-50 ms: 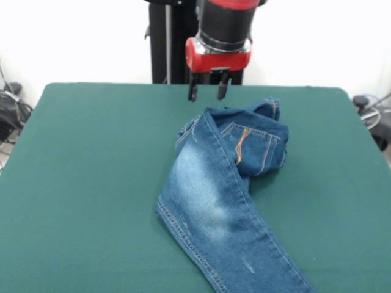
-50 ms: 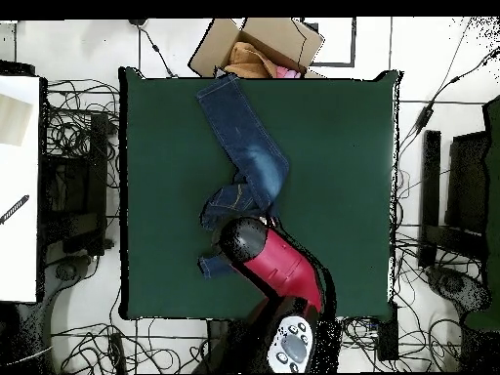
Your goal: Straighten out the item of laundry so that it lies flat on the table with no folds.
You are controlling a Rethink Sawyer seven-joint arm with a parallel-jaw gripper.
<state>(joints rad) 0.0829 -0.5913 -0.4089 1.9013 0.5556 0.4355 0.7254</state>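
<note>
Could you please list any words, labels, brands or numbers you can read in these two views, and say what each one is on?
None can be read. The jeans show only orange stitching, no legible label. The gripper, the arm and the green table carry no visible text. The cardboard box shows no readable print.

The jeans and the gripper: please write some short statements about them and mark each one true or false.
1. The jeans lie flat with no folds. False: the upper part is folded and bunched over itself.
2. The gripper is open and holds nothing. True.
3. The gripper is clamped on the cloth. False: in the front view it hangs above the table, beside the bunched end of the jeans.
4. One leg reaches the table edge nearest the cardboard box. True, as the overhead view shows.
5. The table cover is red. False: it is dark green.
</note>
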